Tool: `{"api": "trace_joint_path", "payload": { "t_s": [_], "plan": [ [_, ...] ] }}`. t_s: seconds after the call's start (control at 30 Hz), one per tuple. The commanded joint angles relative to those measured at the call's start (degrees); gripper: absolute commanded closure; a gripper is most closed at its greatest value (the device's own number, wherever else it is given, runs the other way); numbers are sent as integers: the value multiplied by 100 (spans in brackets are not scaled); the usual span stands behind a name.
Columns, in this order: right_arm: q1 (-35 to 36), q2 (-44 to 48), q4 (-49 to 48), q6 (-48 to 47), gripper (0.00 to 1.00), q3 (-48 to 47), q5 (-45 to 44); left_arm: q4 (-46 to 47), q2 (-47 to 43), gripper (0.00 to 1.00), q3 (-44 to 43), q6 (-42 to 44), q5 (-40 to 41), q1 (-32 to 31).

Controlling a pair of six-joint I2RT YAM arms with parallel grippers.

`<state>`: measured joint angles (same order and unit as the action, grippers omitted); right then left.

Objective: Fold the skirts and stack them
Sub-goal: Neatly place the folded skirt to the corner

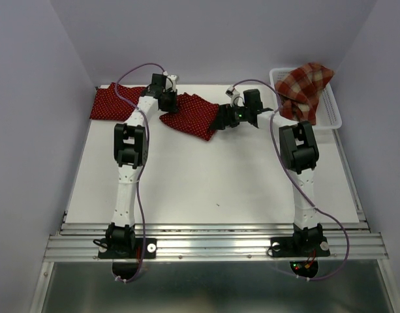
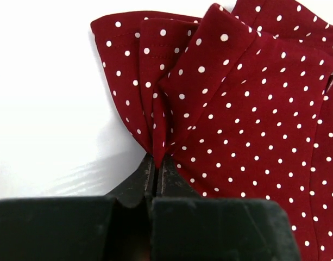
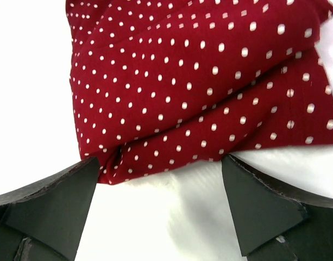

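A dark red polka-dot skirt [image 1: 191,115] lies rumpled at the back middle of the table. My left gripper [image 1: 168,101] is shut on a pinched fold of this skirt [image 2: 231,103] at its left end. My right gripper [image 1: 220,121] is open at the skirt's right edge, its fingers [image 3: 57,201] straddling the hem [image 3: 199,92] without holding it. A second polka-dot skirt [image 1: 113,102] lies folded at the back left. The red-and-dark plaid skirt [image 1: 304,91] is heaped in the white basket [image 1: 330,114] at the back right.
The white table [image 1: 206,176] has a metal rail along its near edge [image 1: 213,244]. Pale walls close in the left, right and back sides. Purple cables loop over both arms.
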<state>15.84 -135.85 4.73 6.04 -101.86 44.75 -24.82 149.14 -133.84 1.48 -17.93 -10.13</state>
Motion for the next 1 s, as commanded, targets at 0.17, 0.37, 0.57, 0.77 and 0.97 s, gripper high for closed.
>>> {"api": "trace_joint_path", "payload": {
  "t_s": [0.17,0.37,0.57,0.77,0.97],
  "plan": [
    [51,1339,459,-341,0,929,-1343,185,-1823,100,1761,-367,958,-33],
    [51,2790,-279,-78,0,2485,-1986,829,-2933,100,2643,-332,2153,-68],
    [51,4266,-930,231,0,3980,-2567,1067,-3418,100,2899,388,3014,-59],
    [51,5138,-948,169,0,4579,-3006,1251,-3462,100,2609,1152,3594,-15],
    [51,5631,-904,55,0,4702,-3262,1585,-3418,100,2503,1548,3912,64]
  ]
}}
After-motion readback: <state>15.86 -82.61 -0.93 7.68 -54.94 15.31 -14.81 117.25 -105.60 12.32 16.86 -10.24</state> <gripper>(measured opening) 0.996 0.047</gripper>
